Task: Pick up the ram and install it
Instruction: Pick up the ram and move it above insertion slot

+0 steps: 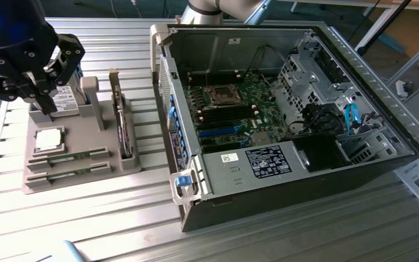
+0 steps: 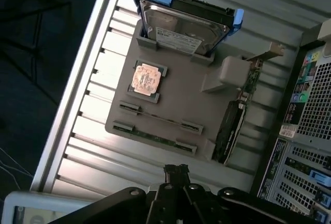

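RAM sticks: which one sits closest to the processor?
The inner stick, directly beside the processor; the outer stick lies one slot further, along the tray edge.

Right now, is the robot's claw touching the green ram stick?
Apart. In the exterior view the gripper hangs by the hard drive, while the ram lies in its tray slot, the processor between them.

Glare on table [image 1: 85, 218], dim case [image 1: 202, 49] interior, perhaps overhead light
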Available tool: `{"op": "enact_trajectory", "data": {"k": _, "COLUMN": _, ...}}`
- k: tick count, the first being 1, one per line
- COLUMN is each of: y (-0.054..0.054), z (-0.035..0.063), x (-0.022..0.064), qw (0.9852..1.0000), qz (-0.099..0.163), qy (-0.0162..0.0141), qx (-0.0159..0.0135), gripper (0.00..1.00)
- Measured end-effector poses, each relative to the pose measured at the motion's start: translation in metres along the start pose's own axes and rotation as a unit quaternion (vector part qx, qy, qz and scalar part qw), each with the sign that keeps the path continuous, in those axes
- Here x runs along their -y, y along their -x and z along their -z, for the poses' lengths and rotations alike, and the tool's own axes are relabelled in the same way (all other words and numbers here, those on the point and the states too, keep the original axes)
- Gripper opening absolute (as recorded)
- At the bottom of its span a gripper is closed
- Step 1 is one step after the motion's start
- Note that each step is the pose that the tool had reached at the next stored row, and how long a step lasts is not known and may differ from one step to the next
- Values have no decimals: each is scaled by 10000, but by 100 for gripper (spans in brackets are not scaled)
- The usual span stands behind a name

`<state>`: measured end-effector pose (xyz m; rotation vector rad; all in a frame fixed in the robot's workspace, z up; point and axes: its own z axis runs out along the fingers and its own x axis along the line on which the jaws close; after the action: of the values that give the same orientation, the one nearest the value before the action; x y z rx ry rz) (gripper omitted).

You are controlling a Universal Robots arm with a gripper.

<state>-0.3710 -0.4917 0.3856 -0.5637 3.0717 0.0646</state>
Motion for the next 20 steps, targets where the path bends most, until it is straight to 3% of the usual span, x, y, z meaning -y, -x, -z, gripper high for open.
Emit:
{"op": "enact_trajectory", "data": {"k": 5, "y": 0, "z": -1, "x": 0, "qw": 9989, "qz": 465, "qy": 11, "qx": -18, "gripper": 10}}
{"op": "enact_trajectory", "data": {"k": 9, "y": 0, "z": -4, "x": 0, "qw": 9952, "qz": 975, "qy": 24, "qx": -37, "gripper": 10}}
{"op": "enact_trajectory", "data": {"k": 11, "y": 0, "z": -6, "x": 0, "qw": 9913, "qz": 1313, "qy": 33, "qx": -50, "gripper": 10}}
{"op": "enact_trajectory", "data": {"k": 13, "y": 0, "z": -8, "x": 0, "qw": 9887, "qz": 1496, "qy": 37, "qx": -56, "gripper": 10}}
{"op": "enact_trajectory", "data": {"k": 14, "y": 0, "z": -9, "x": 0, "qw": 9860, "qz": 1663, "qy": 41, "qx": -63, "gripper": 10}}
{"op": "enact_trajectory", "data": {"k": 15, "y": 0, "z": -12, "x": 0, "qw": 9808, "qz": 1949, "qy": 49, "qx": -73, "gripper": 10}}
{"op": "enact_trajectory", "data": {"k": 19, "y": 0, "z": -17, "x": 1, "qw": 9727, "qz": 2319, "qy": 58, "qx": -87, "gripper": 10}}
{"op": "enact_trajectory", "data": {"k": 20, "y": 0, "z": -19, "x": 1, "qw": 9696, "qz": 2443, "qy": 61, "qx": -92, "gripper": 10}}
